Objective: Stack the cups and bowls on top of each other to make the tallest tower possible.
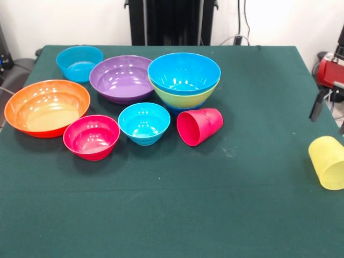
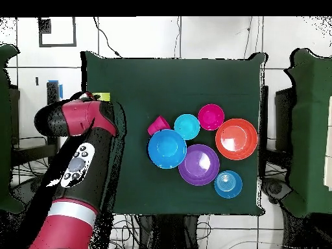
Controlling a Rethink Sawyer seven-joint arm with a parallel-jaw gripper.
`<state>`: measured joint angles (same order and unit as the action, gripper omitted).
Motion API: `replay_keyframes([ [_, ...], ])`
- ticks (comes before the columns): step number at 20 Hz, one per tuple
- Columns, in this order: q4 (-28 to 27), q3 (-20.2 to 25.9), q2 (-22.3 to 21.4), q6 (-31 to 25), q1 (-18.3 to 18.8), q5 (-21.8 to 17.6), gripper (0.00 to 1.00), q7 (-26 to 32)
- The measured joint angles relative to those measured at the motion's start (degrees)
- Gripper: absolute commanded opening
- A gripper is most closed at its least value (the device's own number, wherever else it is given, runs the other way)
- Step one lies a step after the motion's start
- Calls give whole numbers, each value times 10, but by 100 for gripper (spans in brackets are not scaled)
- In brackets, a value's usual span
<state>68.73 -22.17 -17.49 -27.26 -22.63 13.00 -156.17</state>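
A stack (image 1: 184, 72) of a bright blue bowl in a lime green bowl (image 1: 185, 98) stands mid-table; it also shows in the overhead view (image 2: 166, 148). The red-pink cup (image 1: 200, 126) lies on its side in front of it. The yellow cup (image 1: 329, 161) lies tilted at the table's right edge, and only a sliver of it (image 2: 102, 96) shows from overhead. My gripper (image 1: 328, 125) hangs just above the yellow cup, open, empty and apart from it. Loose bowls: purple (image 1: 121, 78), orange (image 1: 45, 106), pink-red (image 1: 91, 137), cyan (image 1: 144, 122) and a small blue one (image 1: 79, 63).
The dark green cloth-covered table (image 1: 172, 215) ends close beside the yellow cup. In the overhead view my red arm (image 2: 81, 149) lies along the table's left side and covers the gripper. A black stand (image 1: 172, 21) stands behind the table.
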Motion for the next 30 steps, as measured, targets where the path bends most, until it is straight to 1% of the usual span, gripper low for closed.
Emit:
replay_keyframes([
  [5, -4, 0, -1, 0, 0, 0, 100, 0],
  [9, -14, 0, 10, 0, 0, 0, 100, 0],
  [20, -65, -4, 72, 0, -13, 0, 100, 0],
  [23, -81, -6, 79, 0, -20, 0, 100, 0],
  [30, -96, -12, 91, 0, -30, 0, 100, 0],
])
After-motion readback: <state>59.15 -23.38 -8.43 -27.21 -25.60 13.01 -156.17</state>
